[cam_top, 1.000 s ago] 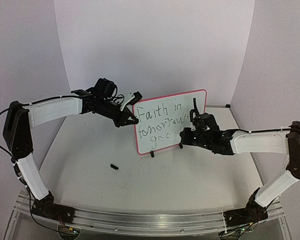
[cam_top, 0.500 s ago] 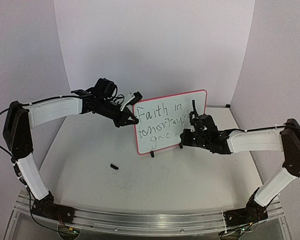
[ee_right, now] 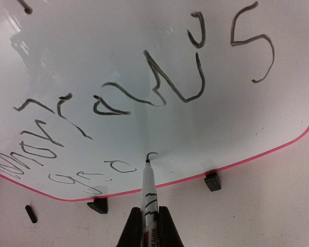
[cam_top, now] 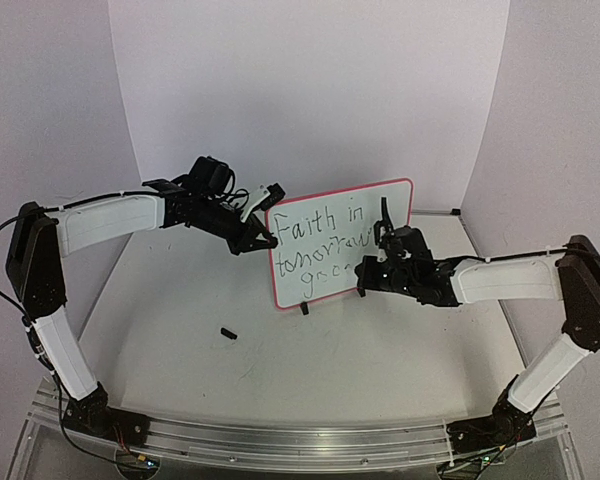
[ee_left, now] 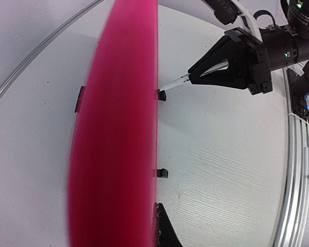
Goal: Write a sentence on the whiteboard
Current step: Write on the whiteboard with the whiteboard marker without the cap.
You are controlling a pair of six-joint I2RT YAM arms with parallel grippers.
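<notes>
Presently the whiteboard [cam_top: 292, 288] stands on its black feet [ee_right: 212, 181] near the middle of the table [cam_top: 380, 370], its written face turned toward the arm bases. It sits between the two grippers.

The left gripper [cam_top: 260, 238] is at the board's left edge. In the left wrist view the pink frame fills the space between the jaws, and one black finger [ee_left: 164, 231] lies against its face, so the jaws are pinching the frame.

The right gripper [ee_right: 149, 231] is low at the board's right half, with its jaws pressed onto the barrel of a white marker [ee_right: 149, 193]. The marker's tip touches the board surface on the bottom line.

The sentence [ee_right: 113, 103] runs in three lines of thin dark strokes: "Faith in", "tomorrow's", then "goo". A short fresh stroke sits at the marker's tip, just right of the last letter.

A small black piece [cam_top: 228, 333] lies on the table in front of the board's left end, well apart from both grippers.
</notes>
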